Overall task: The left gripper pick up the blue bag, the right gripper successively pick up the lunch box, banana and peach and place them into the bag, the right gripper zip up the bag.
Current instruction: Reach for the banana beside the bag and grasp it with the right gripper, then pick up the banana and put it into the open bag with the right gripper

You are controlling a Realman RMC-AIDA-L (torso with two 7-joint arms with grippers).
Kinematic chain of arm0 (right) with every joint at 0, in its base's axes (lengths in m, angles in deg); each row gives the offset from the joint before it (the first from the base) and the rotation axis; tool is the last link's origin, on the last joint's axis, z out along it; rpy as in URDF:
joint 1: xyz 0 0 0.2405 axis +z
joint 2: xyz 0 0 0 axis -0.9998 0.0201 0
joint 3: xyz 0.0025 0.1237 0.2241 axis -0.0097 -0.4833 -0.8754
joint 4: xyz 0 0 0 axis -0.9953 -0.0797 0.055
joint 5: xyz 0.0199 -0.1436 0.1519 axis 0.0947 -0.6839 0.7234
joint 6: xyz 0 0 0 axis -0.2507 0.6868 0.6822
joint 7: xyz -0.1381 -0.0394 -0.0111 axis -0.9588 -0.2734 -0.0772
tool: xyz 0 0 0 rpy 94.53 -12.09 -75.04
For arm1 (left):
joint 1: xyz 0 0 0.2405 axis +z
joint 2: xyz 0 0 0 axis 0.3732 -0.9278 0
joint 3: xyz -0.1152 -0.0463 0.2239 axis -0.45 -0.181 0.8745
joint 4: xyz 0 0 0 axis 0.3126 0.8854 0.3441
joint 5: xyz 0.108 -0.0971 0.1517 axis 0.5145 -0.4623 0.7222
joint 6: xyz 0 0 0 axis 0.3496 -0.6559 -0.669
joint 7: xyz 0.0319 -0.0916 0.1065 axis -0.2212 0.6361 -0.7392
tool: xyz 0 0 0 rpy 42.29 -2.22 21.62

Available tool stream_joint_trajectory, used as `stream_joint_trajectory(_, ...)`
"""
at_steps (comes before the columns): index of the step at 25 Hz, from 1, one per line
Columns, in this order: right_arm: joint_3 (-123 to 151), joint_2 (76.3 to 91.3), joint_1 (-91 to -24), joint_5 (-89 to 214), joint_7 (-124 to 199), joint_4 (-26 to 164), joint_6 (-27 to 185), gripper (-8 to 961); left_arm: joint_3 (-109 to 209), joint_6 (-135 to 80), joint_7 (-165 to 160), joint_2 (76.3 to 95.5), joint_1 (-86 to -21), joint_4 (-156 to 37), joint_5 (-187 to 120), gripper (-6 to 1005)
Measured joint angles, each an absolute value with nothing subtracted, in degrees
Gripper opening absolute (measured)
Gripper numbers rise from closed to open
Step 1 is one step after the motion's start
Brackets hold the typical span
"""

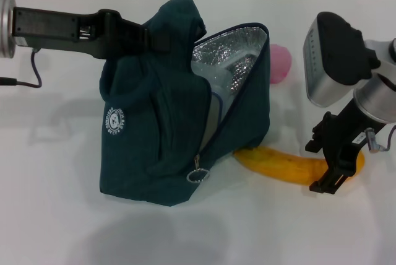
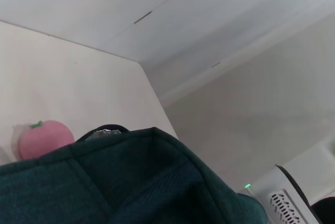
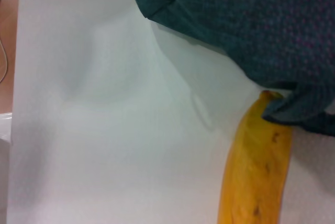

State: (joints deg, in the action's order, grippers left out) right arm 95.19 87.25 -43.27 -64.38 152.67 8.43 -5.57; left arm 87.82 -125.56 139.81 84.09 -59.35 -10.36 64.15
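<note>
My blue bag (image 1: 161, 122) is matt woven cloth with crinkled, shiny silver foil lining (image 1: 229, 60) and a metal ring pull (image 1: 196, 176). The banana (image 1: 278, 165) skin looks smooth, waxy, dark-specked. The peach (image 2: 44, 137) is soft matt pink. The table (image 1: 62, 215) is smooth, faintly glossy white.

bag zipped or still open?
Open. The blue bag gapes at the top, silver foil lining exposed, and the ring zipper pull sits low near the table.

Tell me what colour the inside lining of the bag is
Shiny silver foil lining, inside the dark teal bag; the head view shows it best.
</note>
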Motion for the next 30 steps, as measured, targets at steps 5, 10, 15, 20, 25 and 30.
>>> stream_joint_trajectory(5,95.92,87.21,-43.34,-64.23,152.82,8.6,-5.01,788,87.82,-125.55,139.81,84.09,-59.41,-10.36,64.15,41)
stream_joint_trajectory(10,95.7,87.19,-43.57,-64.24,153.31,8.61,-4.11,785,87.82,-125.55,139.81,84.09,-59.43,-10.36,64.15,41)
stream_joint_trajectory(15,96.21,87.15,-43.2,-64.16,153.77,8.61,-4.35,663,87.81,-125.55,139.8,84.09,-59.44,-10.36,64.15,41)
stream_joint_trajectory(20,96.88,87.21,-43.17,-64.17,153.79,8.61,-4.52,482,87.87,-125.55,139.74,84.09,-59.44,-10.36,64.18,41)
stream_joint_trajectory(25,96.89,87.14,-43.14,-64.13,153.79,8.34,-5.51,433,87.91,-125.57,139.72,84.04,-59.44,-10.36,64.21,41)
stream_joint_trajectory(30,95.44,86.74,-42.85,-64.12,153.17,5.13,-12.01,431,87.88,-125.63,139.72,84.01,-59.44,-10.36,64.21,41)
